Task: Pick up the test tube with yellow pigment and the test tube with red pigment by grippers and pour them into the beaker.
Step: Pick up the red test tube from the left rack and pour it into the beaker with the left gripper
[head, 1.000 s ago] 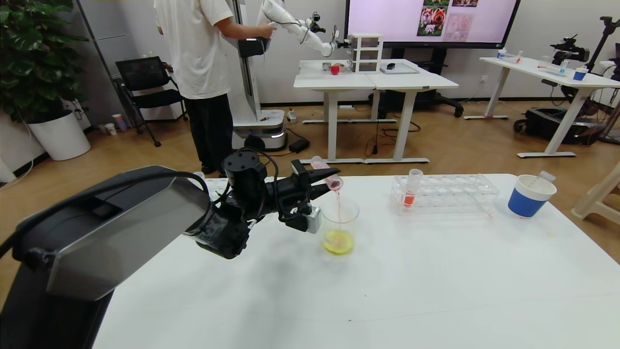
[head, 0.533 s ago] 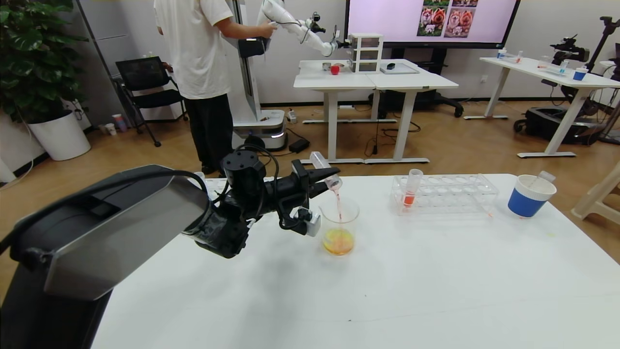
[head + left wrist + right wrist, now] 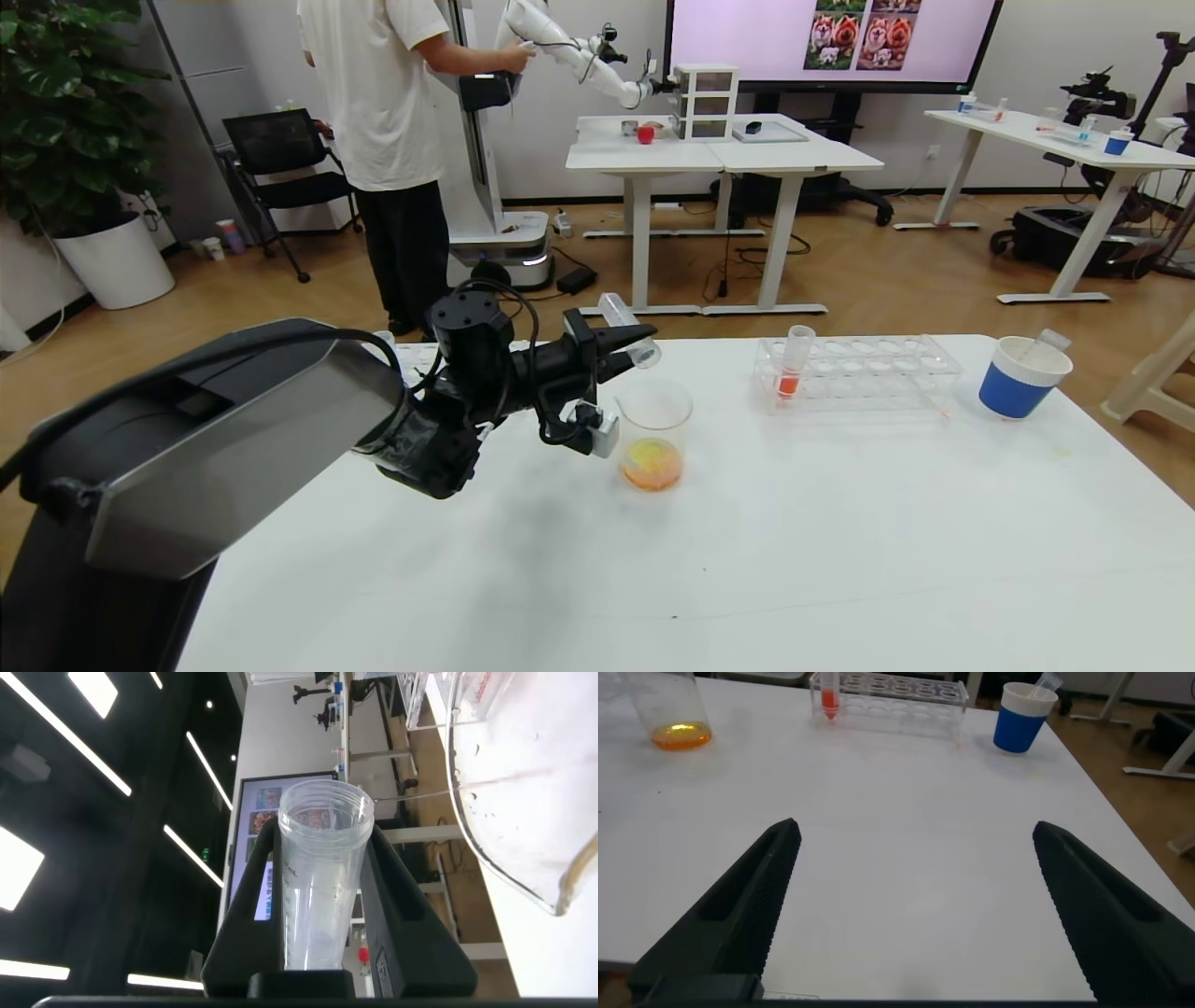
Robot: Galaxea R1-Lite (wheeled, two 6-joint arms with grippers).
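Note:
My left gripper (image 3: pixel 639 343) is shut on a clear test tube (image 3: pixel 646 353), tilted mouth-down just above the beaker's rim. The tube looks empty in the left wrist view (image 3: pixel 322 887), clamped between the black fingers (image 3: pixel 238 924). The beaker (image 3: pixel 653 420) stands on the white table and holds orange liquid with a yellow patch; its rim shows in the left wrist view (image 3: pixel 523 812). A tube with red liquid (image 3: pixel 794 364) stands in the clear rack (image 3: pixel 868 373). No tube with yellow liquid shows. My right gripper (image 3: pixel 917 829) is open and empty over bare table, out of the head view.
A blue-and-white paper cup (image 3: pixel 1019 378) with a tube in it stands at the table's far right, beyond the rack. The right wrist view shows the beaker (image 3: pixel 673 709), rack (image 3: pixel 896 689) and cup (image 3: pixel 1022 719) far off. A person and other tables are behind.
The red stream from the tube into the beaker has thinned to a fine trickle and the tube has almost emptied. The beaker's liquid turned from yellow to orange. The left gripper barely moved.

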